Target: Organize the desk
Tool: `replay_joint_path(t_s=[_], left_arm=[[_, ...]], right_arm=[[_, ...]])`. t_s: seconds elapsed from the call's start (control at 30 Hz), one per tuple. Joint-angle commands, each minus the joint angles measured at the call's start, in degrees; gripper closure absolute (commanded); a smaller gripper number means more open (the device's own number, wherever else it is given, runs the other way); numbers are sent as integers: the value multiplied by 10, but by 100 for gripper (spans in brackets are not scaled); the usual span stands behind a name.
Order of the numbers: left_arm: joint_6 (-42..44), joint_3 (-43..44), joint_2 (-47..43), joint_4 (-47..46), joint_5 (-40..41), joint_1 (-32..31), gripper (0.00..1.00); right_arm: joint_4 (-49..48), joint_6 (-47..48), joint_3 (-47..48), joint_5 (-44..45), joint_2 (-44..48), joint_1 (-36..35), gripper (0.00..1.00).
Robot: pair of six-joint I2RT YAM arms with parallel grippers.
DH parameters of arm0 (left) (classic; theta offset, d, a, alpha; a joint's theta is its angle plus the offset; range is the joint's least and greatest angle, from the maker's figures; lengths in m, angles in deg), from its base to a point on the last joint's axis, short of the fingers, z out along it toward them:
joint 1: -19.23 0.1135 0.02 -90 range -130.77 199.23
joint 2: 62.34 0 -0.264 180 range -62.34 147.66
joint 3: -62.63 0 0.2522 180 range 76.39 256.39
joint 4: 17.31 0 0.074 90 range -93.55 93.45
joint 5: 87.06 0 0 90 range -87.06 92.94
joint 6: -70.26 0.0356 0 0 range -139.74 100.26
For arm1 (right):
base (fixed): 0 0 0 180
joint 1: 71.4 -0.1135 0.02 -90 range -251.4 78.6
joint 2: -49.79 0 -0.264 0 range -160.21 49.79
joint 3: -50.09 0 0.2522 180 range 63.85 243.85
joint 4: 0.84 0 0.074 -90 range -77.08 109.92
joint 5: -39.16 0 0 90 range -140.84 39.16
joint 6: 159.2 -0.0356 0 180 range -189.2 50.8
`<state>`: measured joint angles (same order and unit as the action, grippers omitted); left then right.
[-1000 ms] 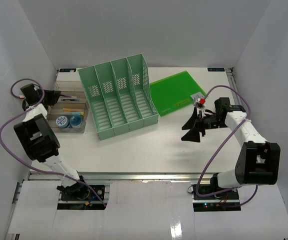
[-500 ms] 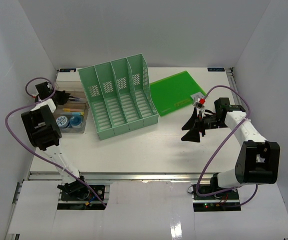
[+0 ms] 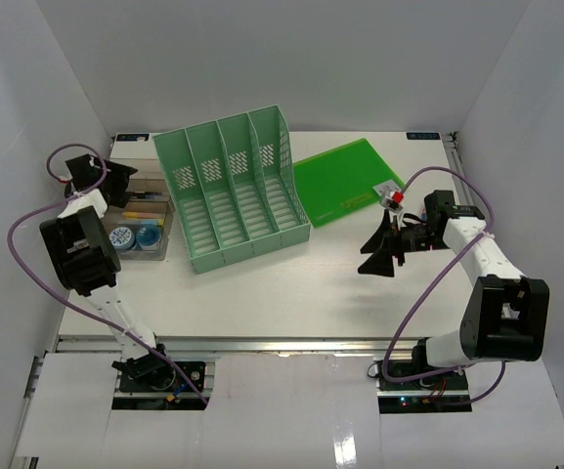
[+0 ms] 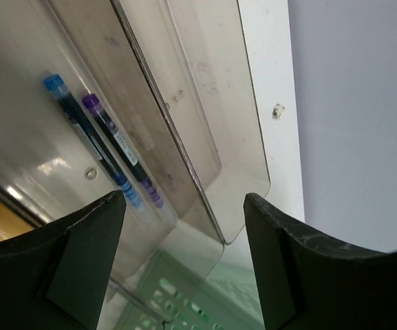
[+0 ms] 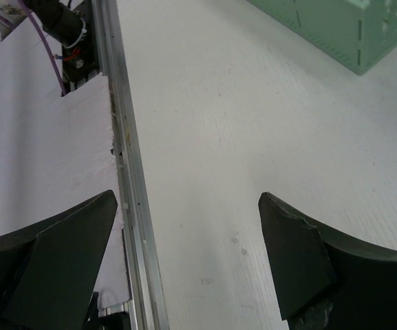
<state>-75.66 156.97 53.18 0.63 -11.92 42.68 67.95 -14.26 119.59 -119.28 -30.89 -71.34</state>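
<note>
The left gripper (image 4: 184,198) hangs spread and empty above the clear plastic compartment tray (image 4: 205,137), at the far-left corner of the white rectangular desk (image 3: 291,283). Two capped pens, blue and purple (image 4: 102,148), are seen lying in one compartment. The right gripper (image 5: 188,199) is likewise spread, with nothing held, over bare desk near the green translucent plastic sheet (image 3: 345,181).

Judged: sorting into the tray is in hand. The left fingers should be raised above the tray walls before any traverse. The mint-green four-slot file rack (image 3: 238,186) stands just beside the tray, and the side wall is near. Open room is found mid-desk; the metal rail (image 5: 126,172) marks the near edge.
</note>
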Motion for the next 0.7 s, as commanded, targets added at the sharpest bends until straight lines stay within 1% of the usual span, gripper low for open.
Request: replay_joint_path(t_s=[0.0,0.07,0.13,0.2,0.23,0.3,0.37,0.43,0.47,0.53,0.67], left_arm=[[57,10,-103,38,-17,5,19],[74,-14,-146,31,-30,13,18],[101,-49,-196,19,-42,19,18],[136,-97,-252,8,-53,19,17],[138,-125,-301,-5,-65,18,16],[126,-194,-387,-35,-88,15,13],[102,-266,-464,-80,-118,9,11],[80,-340,-520,-119,-147,-8,7],[75,-370,-561,-125,-153,-15,4],[68,-405,-615,-130,-168,-47,4],[49,-457,-694,-137,-188,-123,4]], right_arm=[[-97,-111,-2,80,36,19,10],[-204,-196,-23,165,59,19,10],[-274,-270,-42,278,99,19,10],[-317,-338,-55,413,116,19,10],[-335,-366,-55,464,121,19,10],[-367,-418,-51,551,121,19,10],[-372,-469,-43,623,110,21,10],[-371,-524,-30,685,93,26,10],[-365,-536,-26,714,88,28,10],[-361,-581,-12,736,66,37,10],[-358,-610,18,767,19,50,10]])
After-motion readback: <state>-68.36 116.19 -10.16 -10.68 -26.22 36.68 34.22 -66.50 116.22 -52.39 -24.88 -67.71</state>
